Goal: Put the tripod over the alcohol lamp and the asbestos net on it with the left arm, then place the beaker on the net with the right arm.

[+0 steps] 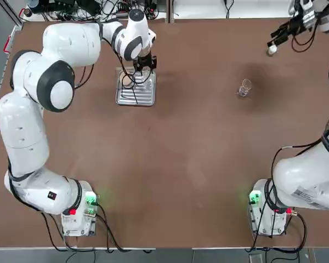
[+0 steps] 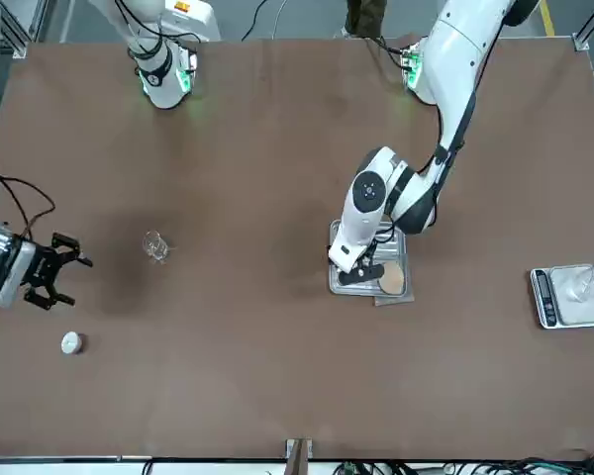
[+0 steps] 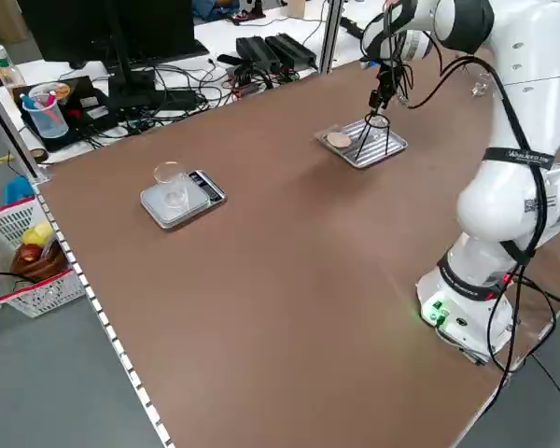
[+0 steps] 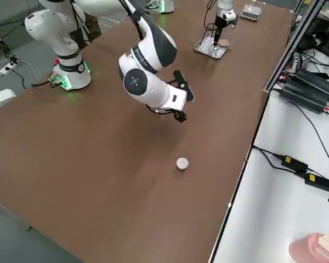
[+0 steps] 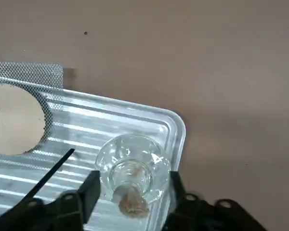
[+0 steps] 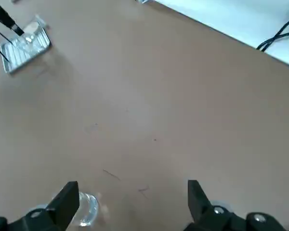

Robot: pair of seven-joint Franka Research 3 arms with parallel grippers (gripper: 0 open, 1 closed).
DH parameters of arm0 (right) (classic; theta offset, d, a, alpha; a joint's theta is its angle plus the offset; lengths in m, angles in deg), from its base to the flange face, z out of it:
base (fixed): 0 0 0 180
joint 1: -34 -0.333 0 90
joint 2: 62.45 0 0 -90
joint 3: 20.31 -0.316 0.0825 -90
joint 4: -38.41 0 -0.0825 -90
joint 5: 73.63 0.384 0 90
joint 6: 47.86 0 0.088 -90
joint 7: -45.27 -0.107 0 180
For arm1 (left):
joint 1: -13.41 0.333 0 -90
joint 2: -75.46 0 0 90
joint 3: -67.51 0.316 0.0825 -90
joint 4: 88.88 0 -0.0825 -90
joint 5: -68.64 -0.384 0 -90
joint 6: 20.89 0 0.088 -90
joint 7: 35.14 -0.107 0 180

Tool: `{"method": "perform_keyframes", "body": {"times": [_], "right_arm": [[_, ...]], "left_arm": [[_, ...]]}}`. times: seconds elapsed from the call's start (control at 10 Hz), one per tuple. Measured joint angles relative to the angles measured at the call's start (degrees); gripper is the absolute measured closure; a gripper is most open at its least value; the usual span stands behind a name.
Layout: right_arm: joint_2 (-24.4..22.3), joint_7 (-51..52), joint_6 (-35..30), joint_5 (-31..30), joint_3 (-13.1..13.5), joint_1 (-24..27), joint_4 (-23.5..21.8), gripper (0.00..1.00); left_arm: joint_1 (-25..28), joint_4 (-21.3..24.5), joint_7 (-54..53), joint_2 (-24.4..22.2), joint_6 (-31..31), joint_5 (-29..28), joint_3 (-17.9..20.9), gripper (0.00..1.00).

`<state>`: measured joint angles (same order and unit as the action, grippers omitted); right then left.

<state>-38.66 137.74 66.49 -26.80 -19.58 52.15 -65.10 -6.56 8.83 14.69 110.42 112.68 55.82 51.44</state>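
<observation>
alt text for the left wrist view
A clear glass lamp with a stubby wick sits on a ribbed metal tray, seen between the open left pincer's black fingers. Nearby are a thin black rod and wire mesh with a round tan centre.

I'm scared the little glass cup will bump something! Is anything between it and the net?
Yes. Between the glass cup and the net, the left gripper hangs over the tray, close beside the net. Before that, I see only table.
</observation>
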Motion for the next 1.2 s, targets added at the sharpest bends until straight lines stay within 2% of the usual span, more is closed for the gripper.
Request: {"method": "perform_keyframes", "body": {"times": [0.2,0.4,0.6,0.7,0.9,1.1,1.2], "right_arm": [[-0.1,4.8,0.7,7.0,-1.5,1.2,-6.1,0.00],[-0.6,15.6,2.6,12.9,-2.8,2.1,-11.0,0.00],[-1.6,21.4,2.3,13.3,-4.7,3.4,-11.8,0.00],[-2.3,22.7,1.7,13.3,-6.6,4.9,-11.9,0.00],[-2.9,25.7,1.4,13.3,-12.4,10.6,-13.1,0.00],[-2.7,31.5,0.8,13.1,-19.7,19.4,-15.6,0.00],[-2.4,33.6,0.0,12.7,-22.5,23.1,-16.8,0.00]], "left_arm": [[0.0,0.1,-0.1,0.2,0.0,0.0,0.0,0.52],[0.0,0.2,-0.1,0.5,0.0,-0.7,0.0,0.51],[0.0,0.6,-0.1,0.7,0.1,-1.3,0.0,0.52],[0.0,0.6,-0.1,0.7,0.1,-1.3,0.0,0.54],[0.2,0.6,-0.1,0.6,0.2,-1.3,0.0,0.56],[0.3,0.6,-0.1,0.6,0.3,-1.3,-0.1,0.56],[0.3,0.6,-0.1,0.6,0.3,-1.3,-0.1,0.56]]}}
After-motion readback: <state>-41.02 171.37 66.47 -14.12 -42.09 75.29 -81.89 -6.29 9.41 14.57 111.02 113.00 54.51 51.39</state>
